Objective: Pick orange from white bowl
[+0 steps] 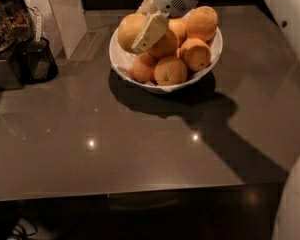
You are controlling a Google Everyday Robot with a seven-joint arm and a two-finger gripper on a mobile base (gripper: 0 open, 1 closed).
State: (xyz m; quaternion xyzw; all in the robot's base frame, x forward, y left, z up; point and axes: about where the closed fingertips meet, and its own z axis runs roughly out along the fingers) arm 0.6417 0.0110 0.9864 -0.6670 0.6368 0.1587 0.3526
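The white bowl (pixel 210 59) stands at the back middle of the grey table and holds several oranges. My gripper (pixel 139 30) reaches down from the top over the bowl's left side. Its cream fingers (pixel 150 31) are closed around the orange (pixel 126 30), a large, pale one. That orange sits at the bowl's left rim, a little higher than the others. The far finger is mostly hidden behind the orange. Smaller, deeper-orange ones (pixel 170 71) lie in the bowl to the right and below.
A dark container (pixel 37 59) and a machine (pixel 2 44) stand at the left edge of the table. A pale wall panel (pixel 65 14) rises behind them. The table's front edge (pixel 140 191) runs across the bottom. My own body (pixel 295 204) fills the lower right corner.
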